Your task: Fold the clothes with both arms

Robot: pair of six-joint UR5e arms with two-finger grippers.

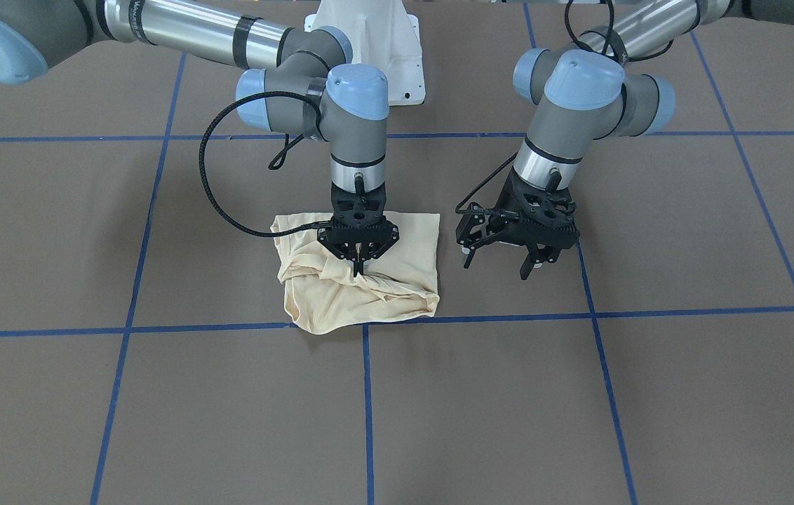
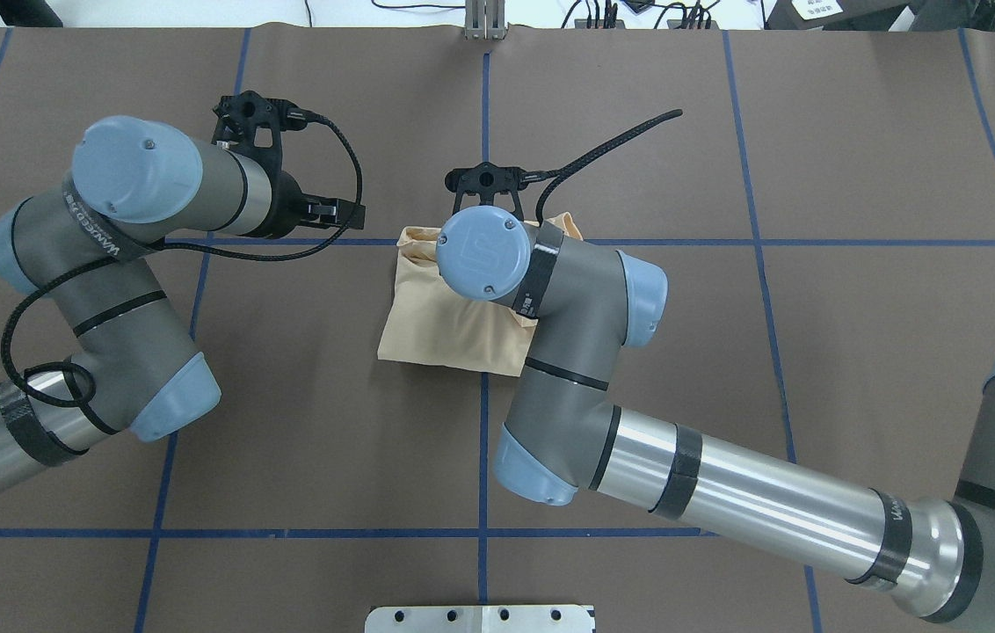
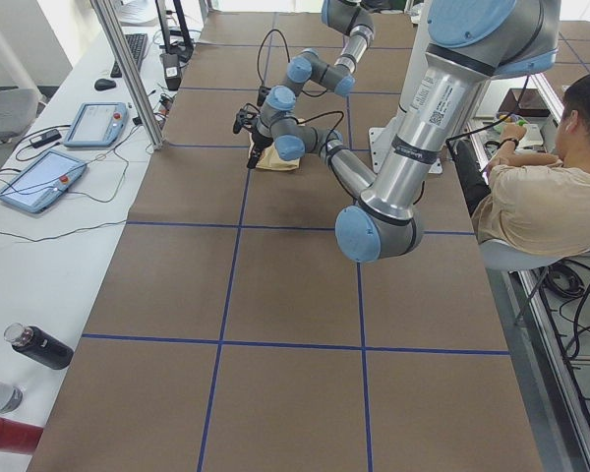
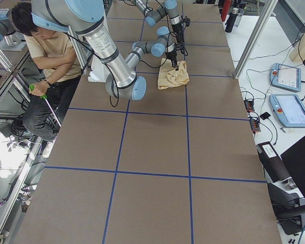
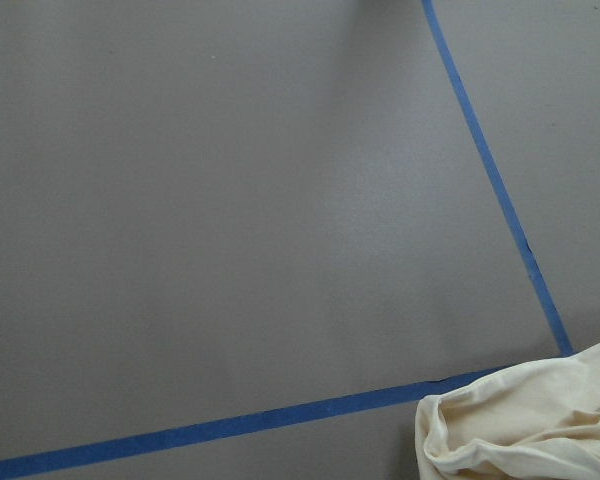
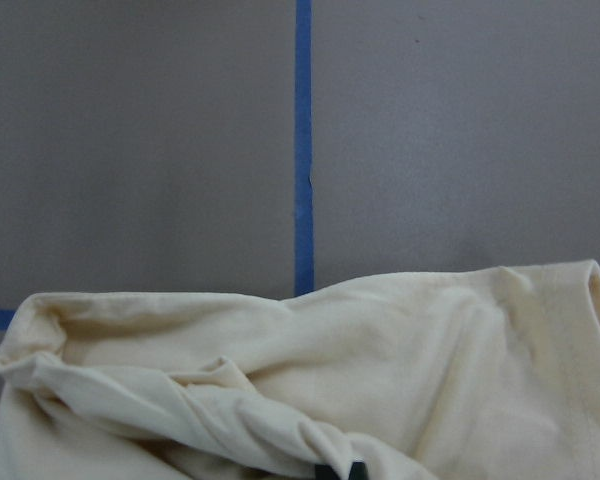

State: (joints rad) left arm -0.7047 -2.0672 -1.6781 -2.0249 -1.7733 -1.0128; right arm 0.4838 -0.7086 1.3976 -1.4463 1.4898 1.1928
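Brown sheeting marked with a grid of blue tape covers the table (image 1: 158, 421), and one tape crossing (image 1: 367, 323) near its middle is taken as the reference. A pale cream-yellow T-shirt (image 1: 411, 245) is seen folded into a rumpled, roughly square bundle on the robot's side of that crossing. Its outer edge is laid over the tape line just to the robot's right of the crossing.

The right pincer (image 1: 358, 270) is held upright over the bundle, on the robot's side of the crossing. Its fingers are closed together on a raised ridge of the cloth, and creases run up towards the tips.

The left pincer (image 1: 497, 266) is seen off the shirt, to the robot's left of the crossing and just beside the bundle's edge. Its fingers are spread apart with nothing between them, well above bare sheeting.

In the left wrist view only one corner of the shirt is shown, at the lower right. In the right wrist view the crumpled cloth fills the lower half. A seated person (image 3: 541, 197) is visible beside the table, well apart from the crossing.
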